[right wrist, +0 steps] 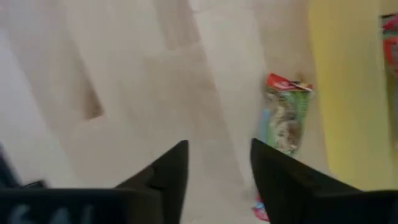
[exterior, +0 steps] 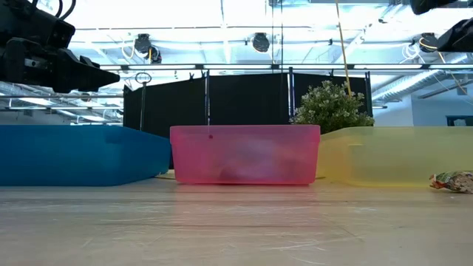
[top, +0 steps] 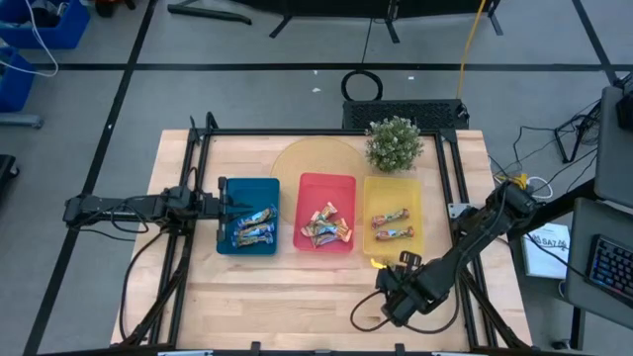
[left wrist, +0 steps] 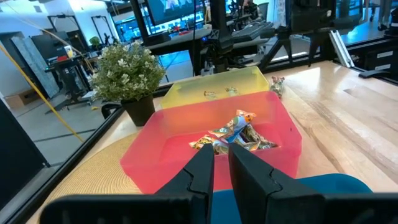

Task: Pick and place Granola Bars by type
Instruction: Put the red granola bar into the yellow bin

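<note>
One red-green granola bar point(right wrist: 286, 115) lies flat on the table just in front of the yellow tray point(top: 369, 213); the low view point(exterior: 452, 181) shows it too. Blue-and-yellow bars point(top: 253, 227) lie in the blue tray point(top: 226, 242), gold bars point(top: 324, 225) in the red tray point(top: 307, 188), red-green bars point(top: 393, 225) in the yellow tray. My right gripper point(right wrist: 219, 162) hovers open above the table, a little nearer than the loose bar and beside it. My left gripper point(left wrist: 222, 163) hangs over the blue tray's left edge point(top: 226, 206), its fingers a narrow gap apart, holding nothing.
A potted plant point(top: 394, 143) stands beside a round woven mat point(top: 302, 158) behind the trays. Black frame rails point(top: 457, 188) run along the table's left and right sides. Bare wood point(top: 277, 297) stretches along the near part of the table, in front of the three trays.
</note>
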Motion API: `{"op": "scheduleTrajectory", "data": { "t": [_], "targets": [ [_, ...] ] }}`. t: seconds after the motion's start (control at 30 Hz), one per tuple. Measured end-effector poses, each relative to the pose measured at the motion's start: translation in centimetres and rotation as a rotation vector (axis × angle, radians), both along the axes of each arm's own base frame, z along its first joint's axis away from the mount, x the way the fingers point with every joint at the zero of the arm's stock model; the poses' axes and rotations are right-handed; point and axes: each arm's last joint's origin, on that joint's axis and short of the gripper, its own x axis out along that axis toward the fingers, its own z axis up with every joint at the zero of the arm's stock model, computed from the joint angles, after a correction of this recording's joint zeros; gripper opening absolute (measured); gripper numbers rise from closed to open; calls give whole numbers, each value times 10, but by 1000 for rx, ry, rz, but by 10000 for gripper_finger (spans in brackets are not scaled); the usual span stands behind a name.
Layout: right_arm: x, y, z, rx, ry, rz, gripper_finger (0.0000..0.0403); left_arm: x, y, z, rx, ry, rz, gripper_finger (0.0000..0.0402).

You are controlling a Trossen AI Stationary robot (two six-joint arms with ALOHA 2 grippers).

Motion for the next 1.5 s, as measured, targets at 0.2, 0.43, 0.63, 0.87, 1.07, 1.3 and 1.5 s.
{"op": "scheduleTrajectory", "data": {
  "t": [0.2, 0.43, 0.63, 0.87, 1.07, 1.3, 1.5],
  "targets": [
    [-2, -2, -5, -38, 42, -35, 229, 0, 0, 0, 0, 0, 0, 58],
    [-6, -4, -16, -51, 56, -77, 245, 0, 0, 0, 0, 0, 0, 58],
    [-18, -14, -39, -93, 100, -133, 230, 0, 0, 0, 0, 0, 0, 58],
    [-30, -21, -66, -37, 160, -152, 220, 0, 0, 0, 1, 0, 0, 58],
    [-34, -24, -79, 19, 150, -126, 218, 0, 0, 0, 1, 0, 0, 58],
    [-30, -16, -79, 86, 107, -77, 209, 0, 0, 0, 1, 1, 0, 58],
    [-30, -13, -79, 89, 87, -29, 160, 0, 0, 0, 1, 1, 0, 58]
  ]
}}
